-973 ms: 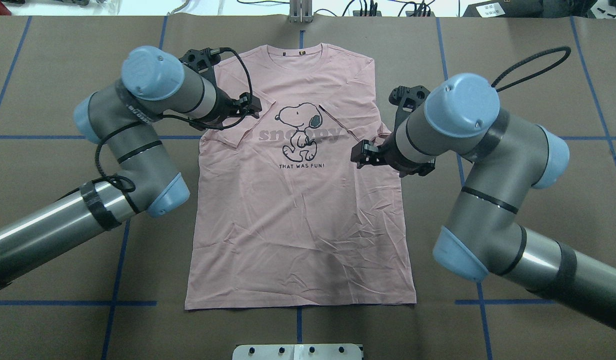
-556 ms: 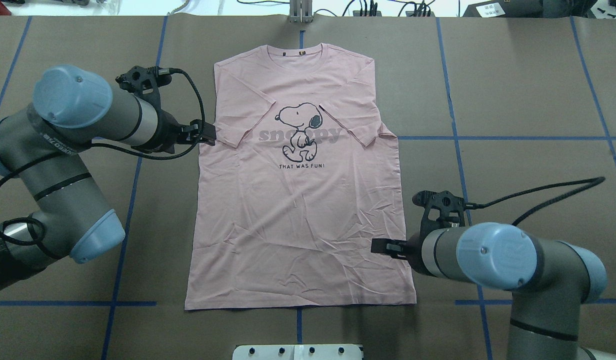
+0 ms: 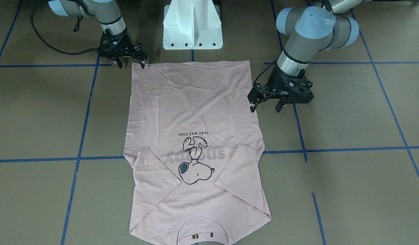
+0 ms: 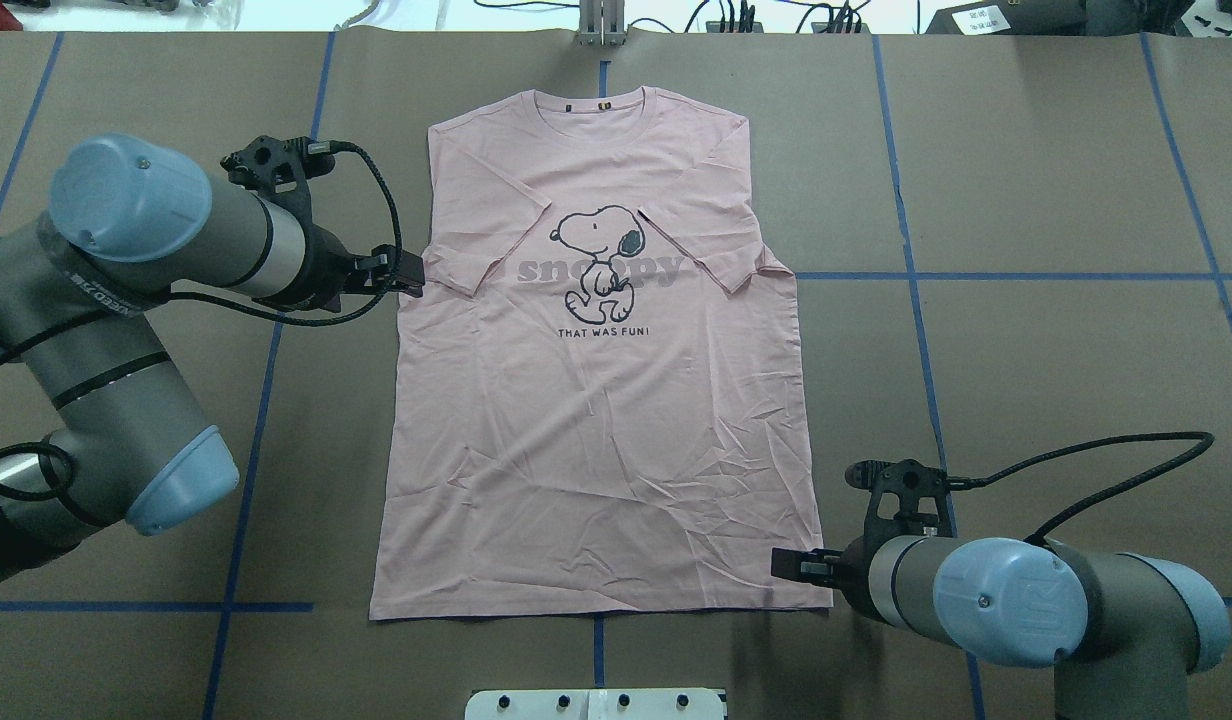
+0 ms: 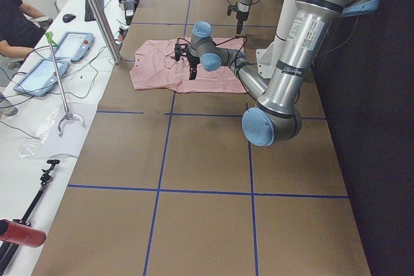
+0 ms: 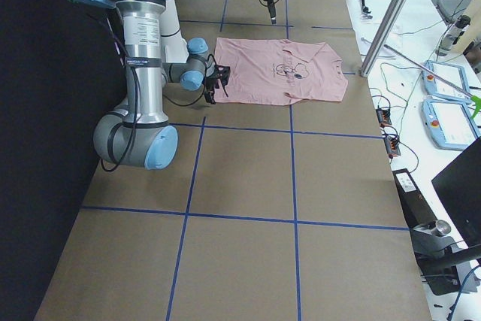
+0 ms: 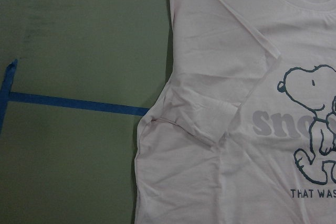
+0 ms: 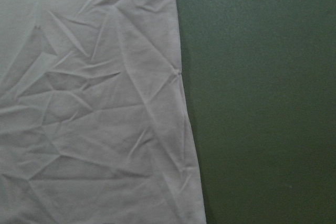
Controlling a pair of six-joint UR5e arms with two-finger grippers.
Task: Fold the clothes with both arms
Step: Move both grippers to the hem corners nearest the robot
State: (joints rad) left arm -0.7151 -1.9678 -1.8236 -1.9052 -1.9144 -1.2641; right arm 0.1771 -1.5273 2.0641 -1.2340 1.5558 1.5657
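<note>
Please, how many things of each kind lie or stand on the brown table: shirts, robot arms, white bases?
Pink T-shirt: 1
Robot arms: 2 (left arm, right arm)
White pedestal base: 1
Total: 4

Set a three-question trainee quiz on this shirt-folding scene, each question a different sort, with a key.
1. True or false: the T-shirt lies print side down.
2. The right gripper is nearest which part of the shirt? A) collar B) hem corner C) Snoopy drawing
3. Fill in: both sleeves are folded ____ onto the front.

Key: 1 false, the print faces up. 2 B. 3 inward.
</note>
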